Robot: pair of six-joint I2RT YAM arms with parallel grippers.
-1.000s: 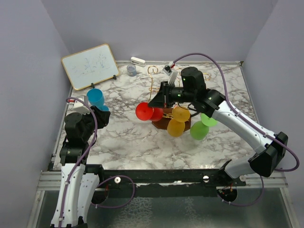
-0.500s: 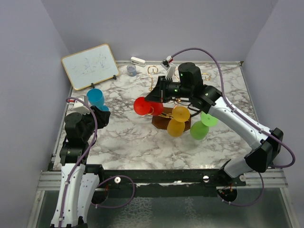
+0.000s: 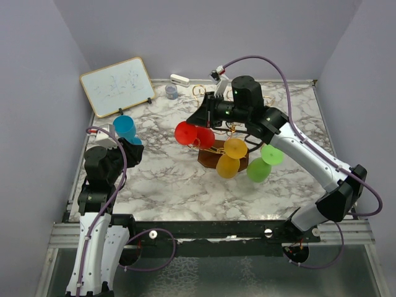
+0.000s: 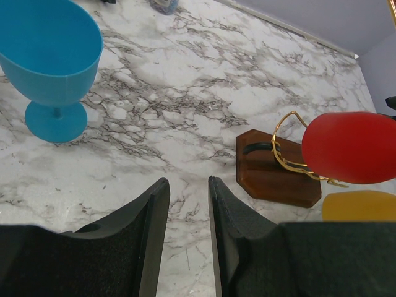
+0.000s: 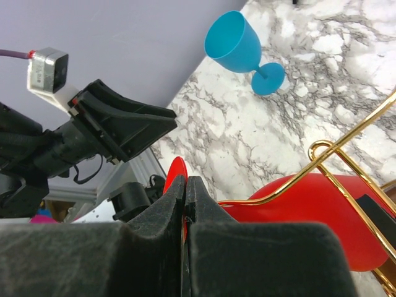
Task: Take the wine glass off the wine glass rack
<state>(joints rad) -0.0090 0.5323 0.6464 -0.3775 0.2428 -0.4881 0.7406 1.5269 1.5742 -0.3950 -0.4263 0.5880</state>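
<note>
The wine glass rack [image 3: 213,158] is gold wire on a dark brown base and stands mid-table. It carries yellow glasses [image 3: 234,148] and green ones [image 3: 260,170]. My right gripper [image 3: 197,125] is shut on the thin foot [image 5: 176,178] of a red wine glass [image 3: 185,133], held sideways at the rack's left. In the right wrist view a gold hook arm [image 5: 346,139] crosses the red bowl [image 5: 322,204]. My left gripper [image 4: 187,207] is open and empty, high over the marble. It faces the rack base [image 4: 272,173] and the red glass [image 4: 352,147].
A blue glass [image 3: 125,128] stands upright on the table at the left, close to my left gripper [image 3: 131,150]; it also shows in the left wrist view [image 4: 55,55] and the right wrist view [image 5: 238,43]. A whiteboard [image 3: 117,85], a grey roll [image 3: 171,91] and a white object [image 3: 180,79] sit at the back.
My right gripper has moved up and toward the back with the red glass in it. The left arm has not moved.
</note>
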